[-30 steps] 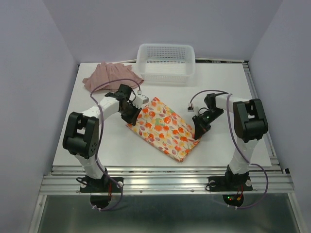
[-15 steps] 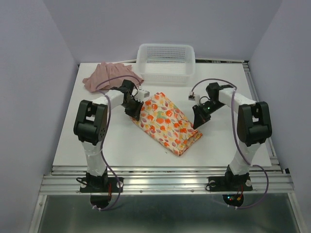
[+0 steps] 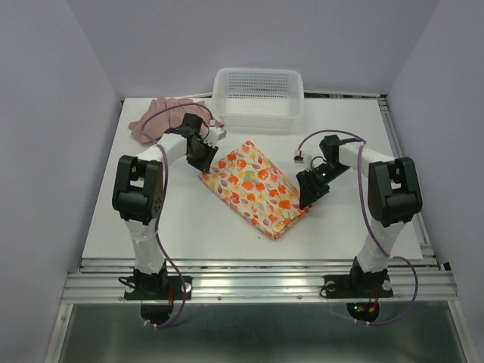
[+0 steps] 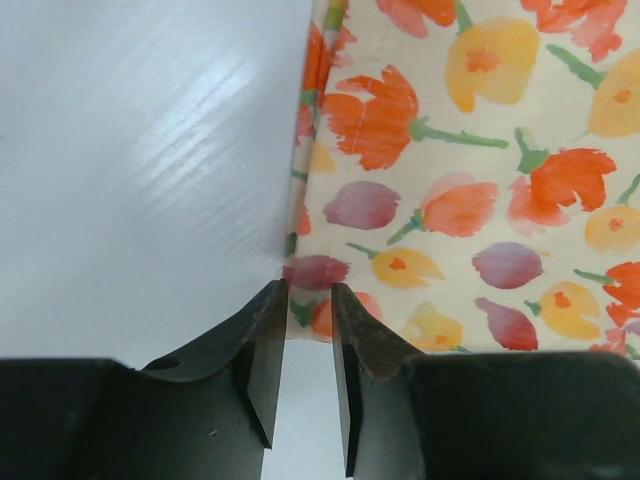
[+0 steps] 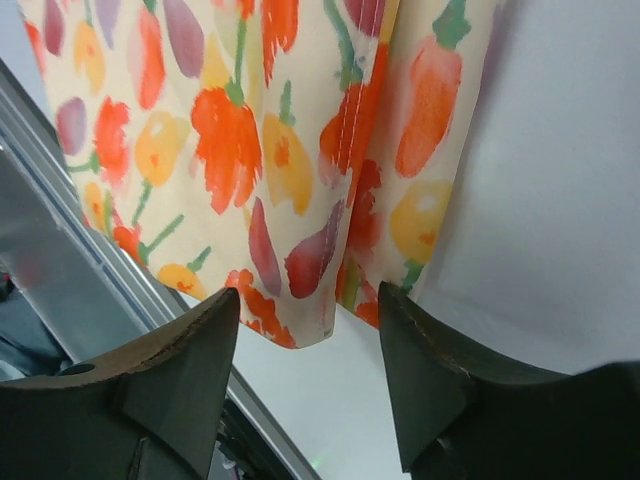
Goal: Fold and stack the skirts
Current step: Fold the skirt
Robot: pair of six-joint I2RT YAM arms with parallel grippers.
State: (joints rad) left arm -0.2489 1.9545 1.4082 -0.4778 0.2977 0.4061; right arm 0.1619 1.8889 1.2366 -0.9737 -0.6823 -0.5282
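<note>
The cream fabric skirt printed with orange, red and yellow flowers [image 3: 257, 189] lies folded into a flat rectangle mid-way across the white bench [image 3: 189, 227]. The plain dusty pink ruffled skirt [image 3: 155, 117] sits crumpled at the far left corner. Both look light, thin and limp, likely to sag or unfold if lifted by one point, so paired pinches at hemmed corners seem safest. The left end effector [image 4: 305, 300] is narrowly parted at the printed skirt's corner, gripping nothing. The right end effector [image 5: 310, 300] gapes wide at the opposite corner, also released.
</note>
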